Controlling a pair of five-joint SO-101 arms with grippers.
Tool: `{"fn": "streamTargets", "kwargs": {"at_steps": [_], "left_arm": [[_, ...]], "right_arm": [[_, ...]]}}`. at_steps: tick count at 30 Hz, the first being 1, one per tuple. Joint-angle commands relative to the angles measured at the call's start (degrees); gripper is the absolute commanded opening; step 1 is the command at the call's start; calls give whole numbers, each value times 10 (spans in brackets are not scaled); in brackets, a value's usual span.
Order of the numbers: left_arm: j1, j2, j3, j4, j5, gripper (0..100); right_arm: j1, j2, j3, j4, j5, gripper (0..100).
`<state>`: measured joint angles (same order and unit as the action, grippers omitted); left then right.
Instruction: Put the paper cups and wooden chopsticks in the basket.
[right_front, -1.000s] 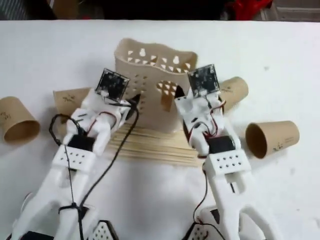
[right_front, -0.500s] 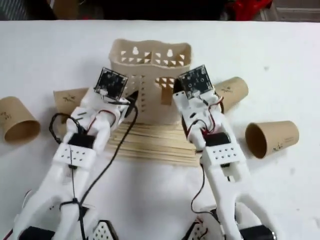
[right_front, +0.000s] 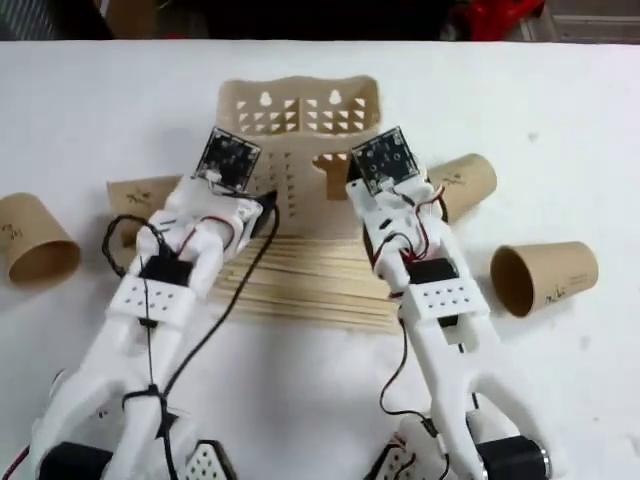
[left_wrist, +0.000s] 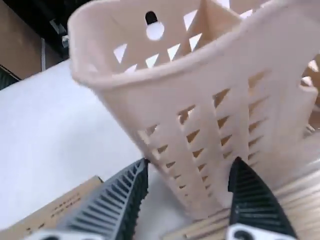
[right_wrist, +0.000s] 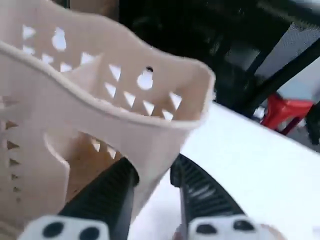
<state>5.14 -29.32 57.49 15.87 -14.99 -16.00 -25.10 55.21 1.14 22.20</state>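
While the left gripper (left_wrist: 192, 167) gapes wide around a corner of the basket (left_wrist: 200, 90), the right gripper (right_wrist: 152, 167) is pinched tight on its wall. Wooden chopsticks (right_front: 300, 285) lie on the tabletop (right_front: 560, 100) just before the basket, paper cups (right_front: 545, 275) scattered either side.

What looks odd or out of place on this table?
The basket leans tilted; the right gripper pinches its wall. The paper cups lie on their sides around it.
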Motion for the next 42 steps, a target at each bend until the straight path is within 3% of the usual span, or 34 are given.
{"fn": "streamTargets", "kwargs": {"at_steps": [1,5,10,14,17,22,30,42], "left_arm": [[-14,-80,-17,78,5,260],[-19,-167,-50,199,6,260],[-44,-256,-130,329,8,260],[-58,-275,-209,361,20,260],[-58,-239,-247,351,63,260],[-55,-104,-266,258,115,260],[-58,91,-268,159,116,260],[-55,109,-294,156,114,260]], "right_arm": [[-16,-3,-3,87,9,153],[-12,-2,-3,117,5,285],[-7,-3,-4,127,4,253],[2,-15,-10,125,4,247],[7,-39,-10,127,4,247],[7,-78,-9,136,-38,247],[4,-112,-10,156,-40,245],[7,-269,-12,274,-40,245]]}}
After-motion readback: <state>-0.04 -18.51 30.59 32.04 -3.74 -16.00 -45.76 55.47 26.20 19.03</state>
